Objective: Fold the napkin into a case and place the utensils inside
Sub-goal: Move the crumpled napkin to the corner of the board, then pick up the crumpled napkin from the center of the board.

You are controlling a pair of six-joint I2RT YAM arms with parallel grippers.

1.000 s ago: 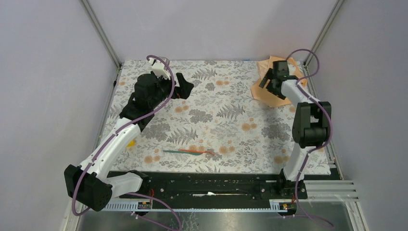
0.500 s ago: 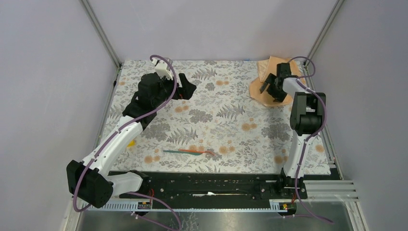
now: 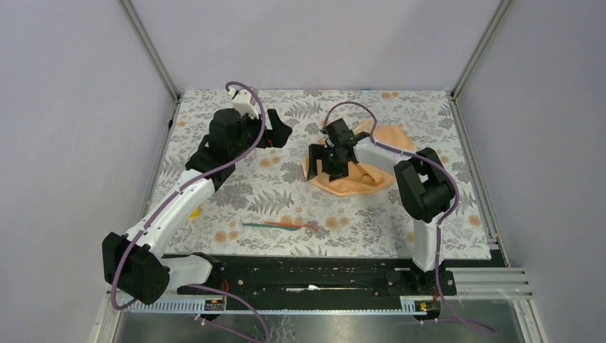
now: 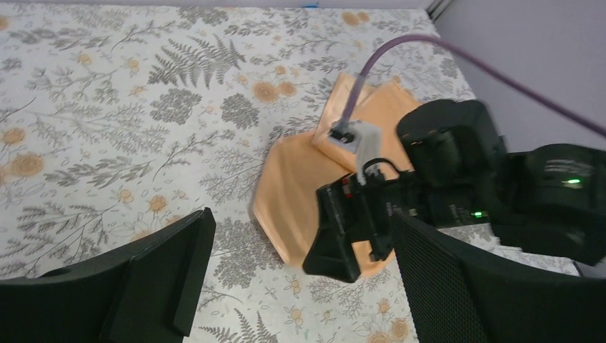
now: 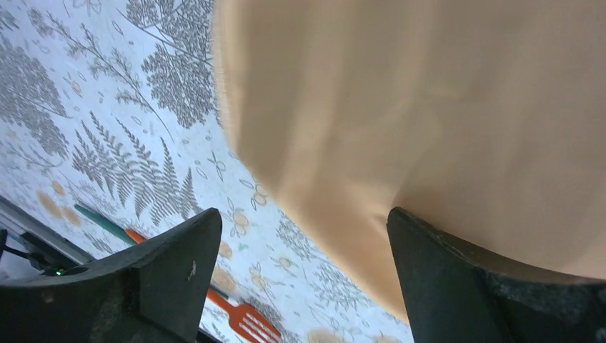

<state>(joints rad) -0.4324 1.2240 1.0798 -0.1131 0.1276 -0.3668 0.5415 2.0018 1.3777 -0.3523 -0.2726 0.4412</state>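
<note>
One peach napkin (image 3: 371,175) lies crumpled on the bench's flowery cloth (image 3: 214,107), a bit right of the middle. The right end effector (image 3: 327,166) sits at its left edge, fingers wide apart. The left end effector (image 3: 277,133) hangs wide open too, just left of the middle. Two utensils (image 3: 286,226), a teal one (image 3: 256,224) and an orange fork (image 3: 300,226), lie side by side near the front edge
</note>
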